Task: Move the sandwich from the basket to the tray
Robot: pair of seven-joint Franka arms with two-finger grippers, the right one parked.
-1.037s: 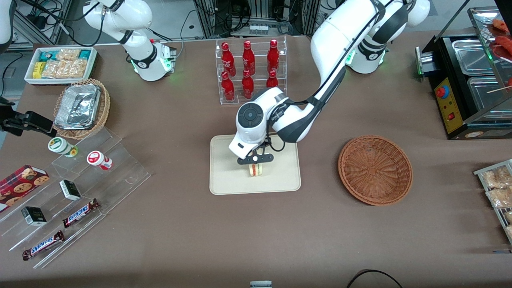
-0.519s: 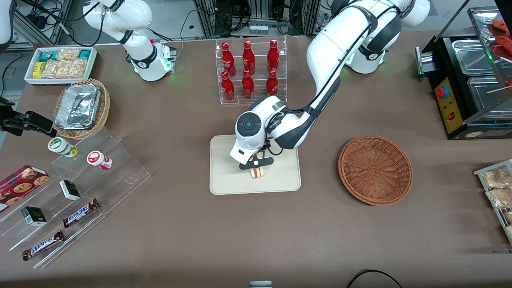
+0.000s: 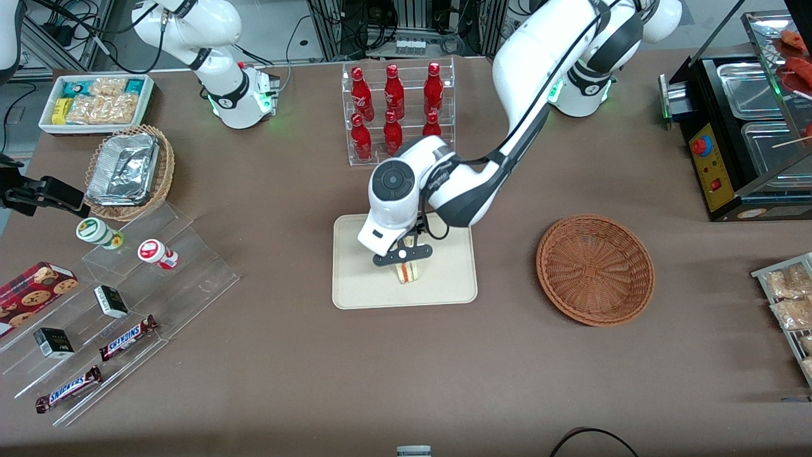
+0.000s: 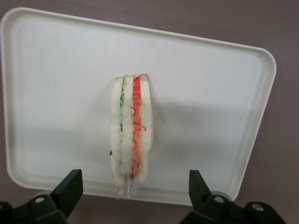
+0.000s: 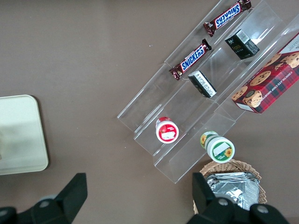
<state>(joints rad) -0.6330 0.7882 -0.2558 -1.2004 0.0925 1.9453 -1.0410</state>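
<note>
The sandwich (image 3: 408, 273) (image 4: 131, 135), a clear-wrapped wedge showing red, green and cream layers, stands on its edge on the cream tray (image 3: 361, 273) (image 4: 210, 93), near the tray's middle. My left gripper (image 3: 404, 255) (image 4: 134, 184) hangs just above it, open. Its black fingers (image 4: 70, 185) stand wide apart on either side of the wedge without touching it. The reddish-brown wicker basket (image 3: 595, 270) sits beside the tray toward the working arm's end of the table, with nothing in it.
A clear rack of red bottles (image 3: 396, 114) stands just farther from the camera than the tray. Acrylic steps with snack bars and cups (image 3: 127, 298), a foil-filled basket (image 3: 130, 171) and a white snack box (image 3: 95, 101) lie toward the parked arm's end. A black food warmer (image 3: 748, 127) stands at the working arm's end.
The gripper let go of the sandwich on the tray, then rose a little. The sandwich now stands free on the tray between the open fingers.
</note>
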